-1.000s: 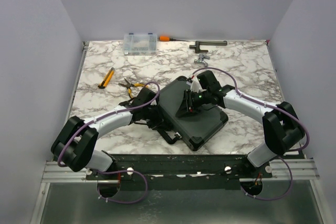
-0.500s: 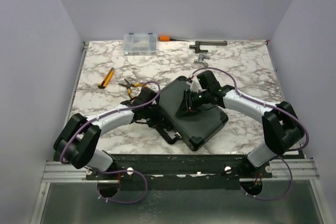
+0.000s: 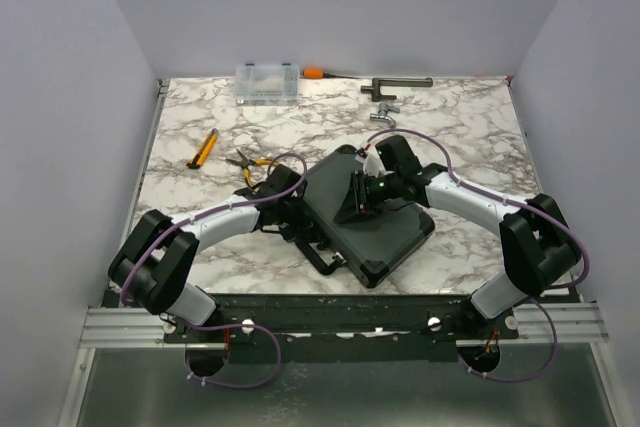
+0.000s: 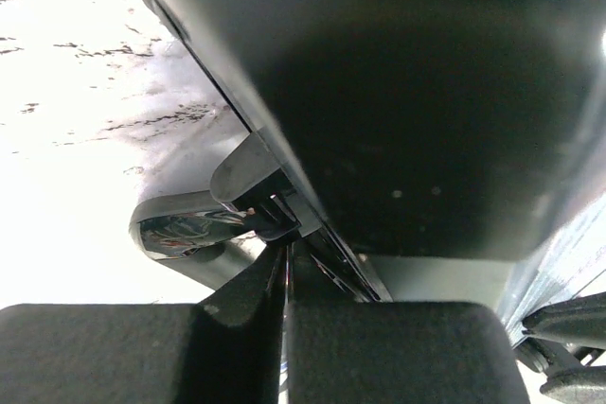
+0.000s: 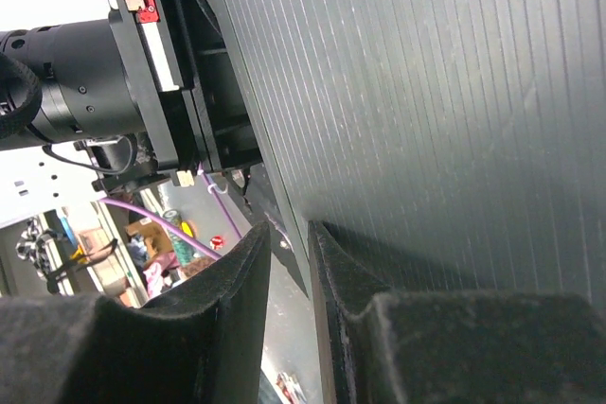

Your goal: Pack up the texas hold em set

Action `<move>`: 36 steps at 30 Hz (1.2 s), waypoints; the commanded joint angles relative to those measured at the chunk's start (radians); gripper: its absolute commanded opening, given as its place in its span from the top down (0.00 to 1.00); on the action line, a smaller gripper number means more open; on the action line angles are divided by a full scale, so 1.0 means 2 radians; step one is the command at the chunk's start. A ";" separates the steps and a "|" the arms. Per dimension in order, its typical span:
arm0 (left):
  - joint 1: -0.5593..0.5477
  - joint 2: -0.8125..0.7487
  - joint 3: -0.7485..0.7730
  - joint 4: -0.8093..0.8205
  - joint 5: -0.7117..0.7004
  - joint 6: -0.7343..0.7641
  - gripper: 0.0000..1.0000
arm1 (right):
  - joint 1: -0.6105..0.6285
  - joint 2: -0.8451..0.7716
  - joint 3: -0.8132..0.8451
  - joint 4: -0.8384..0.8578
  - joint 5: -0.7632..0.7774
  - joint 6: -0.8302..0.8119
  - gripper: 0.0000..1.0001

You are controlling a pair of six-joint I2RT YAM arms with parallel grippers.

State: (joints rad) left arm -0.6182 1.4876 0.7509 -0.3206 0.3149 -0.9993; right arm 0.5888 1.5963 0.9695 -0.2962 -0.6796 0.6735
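Observation:
The black hard case [image 3: 385, 232] lies at an angle at the middle of the marble table [image 3: 190, 197]. My right gripper [image 3: 358, 202] is over its middle. In the right wrist view its jaws [image 5: 289, 243] stand almost together on the thin edge of the ribbed lid [image 5: 426, 92]. My left gripper [image 3: 290, 209] is at the case's left side. In the left wrist view its jaws [image 4: 286, 276] are pressed shut just short of a shiny metal fitting [image 4: 185, 229] under the dark case wall [image 4: 398, 92]. Chip rolls and card decks are hidden.
A clear organizer box [image 3: 267, 82] and an orange-handled tool [image 3: 315, 73] lie at the back edge. Metal fittings [image 3: 395, 84] lie at the back right. Yellow-handled pliers [image 3: 250, 162] and a yellow tool [image 3: 204, 148] lie left of the case.
My left arm's elbow has swung a little to the right, with its gripper staying at the case's left side. The right arm and the case have not visibly moved.

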 commanded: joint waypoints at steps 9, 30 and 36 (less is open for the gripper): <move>-0.037 -0.021 0.005 -0.079 -0.038 -0.017 1.00 | 0.002 0.049 -0.045 -0.080 0.117 -0.034 0.71; -0.055 -0.004 -0.020 0.016 -0.021 -0.034 1.00 | 0.003 0.054 -0.042 -0.073 0.115 -0.025 0.72; -0.054 0.004 -0.040 0.040 -0.031 -0.054 1.00 | 0.003 0.050 -0.048 -0.073 0.117 -0.022 0.73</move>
State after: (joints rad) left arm -0.7223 1.4349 0.7097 -0.2932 0.2317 -1.0706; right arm 0.5877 1.6043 0.9699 -0.2798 -0.6811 0.7025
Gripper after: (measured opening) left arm 0.002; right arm 0.274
